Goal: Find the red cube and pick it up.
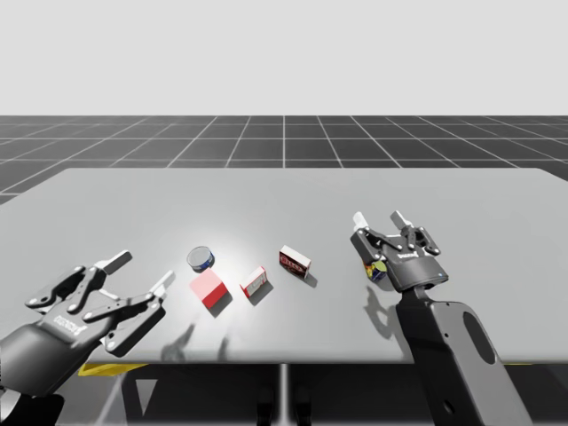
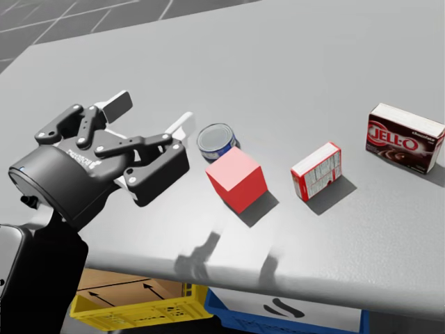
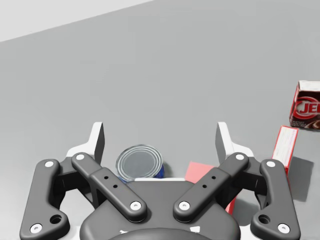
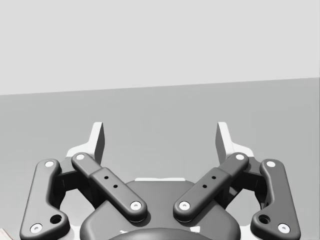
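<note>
The red cube (image 2: pixel 236 179) sits toward the near left of the bench (image 1: pixel 266 200), a blue can (image 2: pixel 217 141) just behind it and a small red-and-white box (image 2: pixel 316 170) to its right. My left jaws stand apart just left of the cube; my right jaws, also apart, hover well off to the right.

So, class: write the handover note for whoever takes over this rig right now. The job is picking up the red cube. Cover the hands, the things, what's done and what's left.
Left hand: open, holding nothing, just to the left of the red cube, not touching it.
Right hand: open, holding nothing, well off to the cube's right.
Red cube: on the table, untouched, with the blue can close behind it and a small red-and-white box to its right.
Done: nothing grasped yet.
Left: the left hand is probably best placed. Bring it over the cube, close, lift, and mind the can.
</note>
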Tool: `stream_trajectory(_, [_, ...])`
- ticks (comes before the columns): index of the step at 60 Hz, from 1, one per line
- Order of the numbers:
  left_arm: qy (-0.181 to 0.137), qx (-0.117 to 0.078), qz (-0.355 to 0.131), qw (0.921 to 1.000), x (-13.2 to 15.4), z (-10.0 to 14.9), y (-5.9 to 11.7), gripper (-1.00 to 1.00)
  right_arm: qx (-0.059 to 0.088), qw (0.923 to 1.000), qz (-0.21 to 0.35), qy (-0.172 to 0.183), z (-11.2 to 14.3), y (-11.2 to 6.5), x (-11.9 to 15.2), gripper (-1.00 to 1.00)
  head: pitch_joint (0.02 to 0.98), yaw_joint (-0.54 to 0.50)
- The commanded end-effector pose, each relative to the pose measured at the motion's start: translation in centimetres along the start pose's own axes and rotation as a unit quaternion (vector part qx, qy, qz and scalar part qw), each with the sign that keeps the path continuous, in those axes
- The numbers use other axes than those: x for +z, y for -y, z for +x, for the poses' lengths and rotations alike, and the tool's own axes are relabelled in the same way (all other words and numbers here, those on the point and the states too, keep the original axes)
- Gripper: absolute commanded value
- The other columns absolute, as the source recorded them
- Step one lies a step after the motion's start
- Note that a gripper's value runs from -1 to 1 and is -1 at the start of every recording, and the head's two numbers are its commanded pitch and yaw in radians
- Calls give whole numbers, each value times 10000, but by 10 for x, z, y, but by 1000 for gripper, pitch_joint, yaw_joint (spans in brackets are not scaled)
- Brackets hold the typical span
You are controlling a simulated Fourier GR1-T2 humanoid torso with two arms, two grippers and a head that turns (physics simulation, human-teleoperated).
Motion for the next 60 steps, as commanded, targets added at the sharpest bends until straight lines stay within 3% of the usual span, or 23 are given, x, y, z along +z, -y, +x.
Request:
stream_trajectory(1, [-294,-260,-533,9978,30,-25,5,-1000,12,10000,-9,3,0,0,0,-1000,894,378])
stream_trajectory(6, [-527,-258,-665,9961,31,-44,3,-1000,12,10000,-11,2,0,0,0,-1000,895,379])
stream_trajectory(8, [-610,-151,-842,9945,31,-55,2,-1000,11,10000,-12,2,0,0,0,-1000,896,380])
stream_trajectory(23, [-782,155,-1184,9898,13,-96,6,-1000,23,10000,-1,11,0,0,-1,-1000,895,381])
stream_trajectory(60, [-1031,383,-1192,9868,-63,-96,17,-1000,12,10000,-26,85,4,3,1,-1000,902,349])
